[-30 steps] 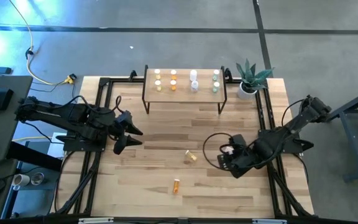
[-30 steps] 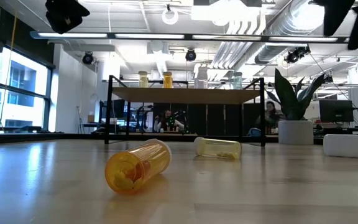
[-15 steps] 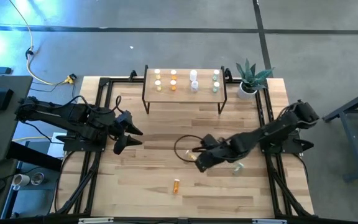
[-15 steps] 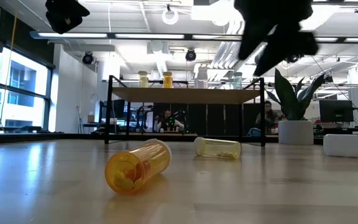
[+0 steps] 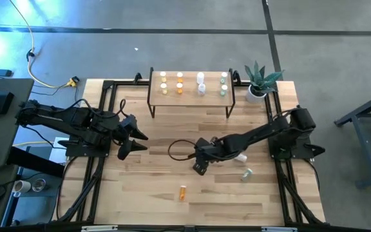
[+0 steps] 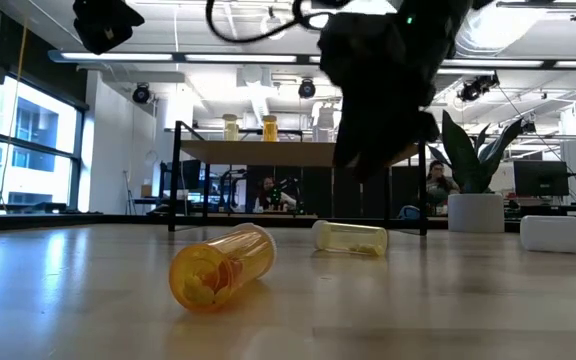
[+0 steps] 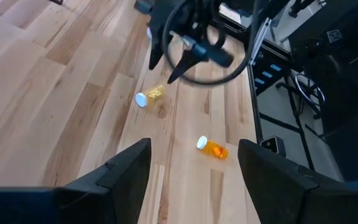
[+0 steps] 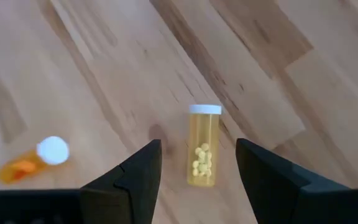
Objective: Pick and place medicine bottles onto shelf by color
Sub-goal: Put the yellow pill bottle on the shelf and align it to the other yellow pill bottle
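Note:
A yellow medicine bottle (image 8: 204, 146) with a white cap lies on its side on the table. It also shows in the low view (image 6: 351, 237). My right gripper (image 8: 197, 144) is open and hangs above this bottle, one finger on either side, touching nothing. In the high view my right gripper (image 5: 200, 166) hides the bottle. An orange bottle (image 5: 183, 192) lies on its side nearer the front edge. The shelf (image 5: 190, 84) at the far side carries several upright bottles. My left gripper (image 5: 140, 142) waits open at the table's left.
A clear greenish bottle (image 5: 247, 173) and a small white thing (image 5: 240, 156) lie on the table to the right of my right gripper. A potted plant (image 5: 259, 82) stands right of the shelf. A black frame runs along the table's sides.
My right gripper has swung from the table's right side toward its left, to a place over the yellow bottle, and has come lower in the low view. The bottles on the table have not moved.

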Controlling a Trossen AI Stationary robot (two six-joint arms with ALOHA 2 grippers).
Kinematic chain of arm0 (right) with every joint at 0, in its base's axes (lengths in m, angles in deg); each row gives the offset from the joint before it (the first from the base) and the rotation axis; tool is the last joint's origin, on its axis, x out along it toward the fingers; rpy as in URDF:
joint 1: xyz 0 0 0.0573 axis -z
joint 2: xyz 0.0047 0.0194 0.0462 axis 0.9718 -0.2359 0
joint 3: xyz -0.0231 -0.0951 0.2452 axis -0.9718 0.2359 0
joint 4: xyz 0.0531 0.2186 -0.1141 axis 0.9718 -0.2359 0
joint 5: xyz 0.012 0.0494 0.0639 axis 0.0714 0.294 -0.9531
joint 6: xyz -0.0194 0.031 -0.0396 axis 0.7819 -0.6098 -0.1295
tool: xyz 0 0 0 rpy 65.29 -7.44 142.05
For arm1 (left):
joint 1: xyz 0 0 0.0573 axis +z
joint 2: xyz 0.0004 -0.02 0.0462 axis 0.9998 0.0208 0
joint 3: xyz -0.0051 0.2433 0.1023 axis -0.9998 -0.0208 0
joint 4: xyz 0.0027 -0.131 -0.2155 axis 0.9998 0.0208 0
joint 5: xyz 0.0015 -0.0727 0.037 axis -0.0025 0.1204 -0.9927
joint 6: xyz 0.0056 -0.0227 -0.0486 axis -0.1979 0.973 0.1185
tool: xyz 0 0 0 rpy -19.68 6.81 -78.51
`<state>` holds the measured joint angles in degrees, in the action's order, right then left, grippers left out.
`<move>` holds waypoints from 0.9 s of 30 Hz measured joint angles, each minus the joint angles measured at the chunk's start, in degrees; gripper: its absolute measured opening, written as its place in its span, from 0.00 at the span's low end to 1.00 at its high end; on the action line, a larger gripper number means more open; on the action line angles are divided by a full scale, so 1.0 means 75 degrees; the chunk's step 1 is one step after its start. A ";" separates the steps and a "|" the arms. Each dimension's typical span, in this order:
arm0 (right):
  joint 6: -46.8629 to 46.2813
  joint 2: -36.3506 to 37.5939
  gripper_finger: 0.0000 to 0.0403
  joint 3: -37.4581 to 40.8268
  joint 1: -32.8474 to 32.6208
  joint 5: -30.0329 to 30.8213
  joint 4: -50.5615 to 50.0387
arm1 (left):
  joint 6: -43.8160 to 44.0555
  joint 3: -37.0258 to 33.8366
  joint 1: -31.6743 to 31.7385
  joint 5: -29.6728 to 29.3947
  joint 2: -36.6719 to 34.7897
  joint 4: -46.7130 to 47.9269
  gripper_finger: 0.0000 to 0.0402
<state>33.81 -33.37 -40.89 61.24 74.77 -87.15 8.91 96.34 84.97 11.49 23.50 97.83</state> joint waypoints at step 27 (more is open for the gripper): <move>-0.0105 -0.1273 0.32 -0.0006 0.0021 -0.0564 0.0231 | 0.0012 0.0000 -0.0003 0.0000 0.0000 0.0000 0.57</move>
<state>33.03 -42.92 -40.93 61.39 70.54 -85.42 8.99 96.34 84.95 11.49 23.50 97.83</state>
